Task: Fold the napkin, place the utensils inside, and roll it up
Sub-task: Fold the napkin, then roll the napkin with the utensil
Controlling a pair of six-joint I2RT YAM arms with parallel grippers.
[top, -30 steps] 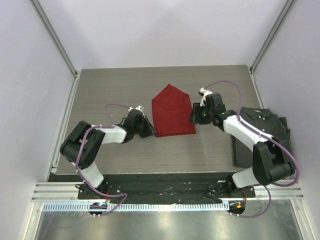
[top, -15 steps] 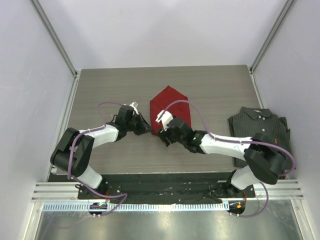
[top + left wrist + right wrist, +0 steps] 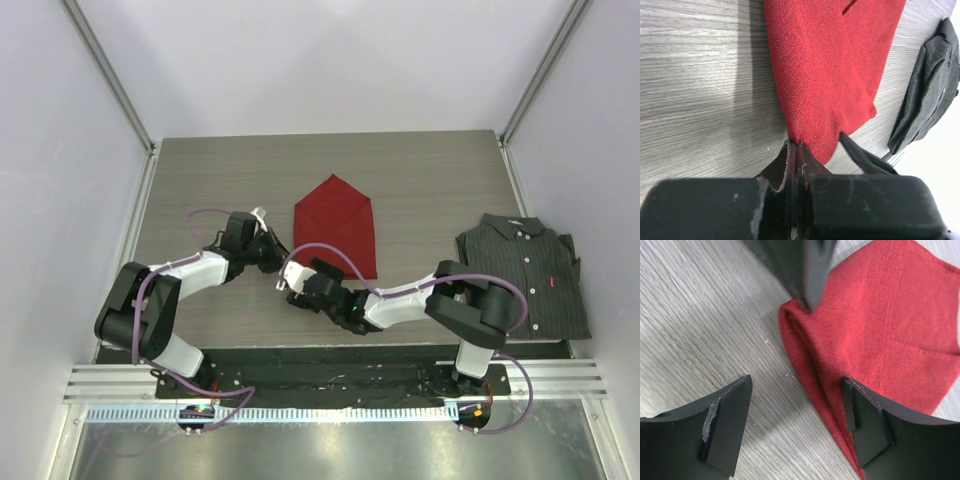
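Napkin: deep-red woven cloth, folded into a pointed house-like shape. It lies flat mid-table with the point toward the far side. Judged light and limp with a slightly grippy weave. The layers will likely slide over each other, and the fold may sag open if lifted from one spot. Best hold is a corner or the doubled edge, pinching all layers and dragging low rather than lifting. Left gripper: jaws closed tight on the napkin's near-left corner; the cloth runs straight into the fingertips and humps up there. Right gripper: jaws spread wide and holding nothing, low over the near-left edge just beside the left fingertips. One of its fingers is over bare table, the other over cloth. Utensils: none visible in any view, so cannot say where they are. Dark pinstriped shirt: folded at the table's right edge, well apart from the napkin and not in the way. Main crowding: both grippers sit at the same corner, with the right arm stretched across the front of the table, so the fingers could bump.
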